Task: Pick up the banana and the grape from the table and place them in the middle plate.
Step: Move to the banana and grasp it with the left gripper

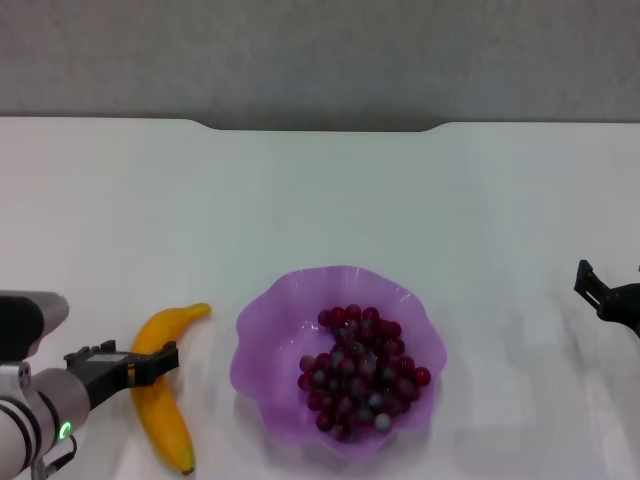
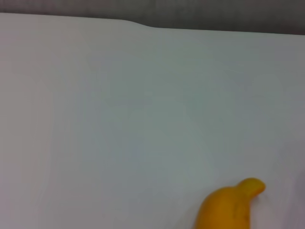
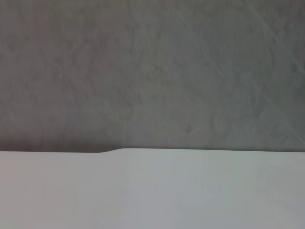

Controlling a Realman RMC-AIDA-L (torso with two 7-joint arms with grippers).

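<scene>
The banana (image 1: 163, 392) is seen lying on the white table (image 1: 320, 200), just left of the middle plate (image 1: 265, 330), its long axis running near to far, with the far end curving right toward the plate and the dark tip at the near end. The grape (image 1: 362, 370) bunch is held inside the plate, right of centre. The left gripper (image 1: 152, 363) is placed over the banana's middle; whether it is clenched cannot be told. The right gripper (image 1: 600, 292) is parked at the right edge, open.
</scene>
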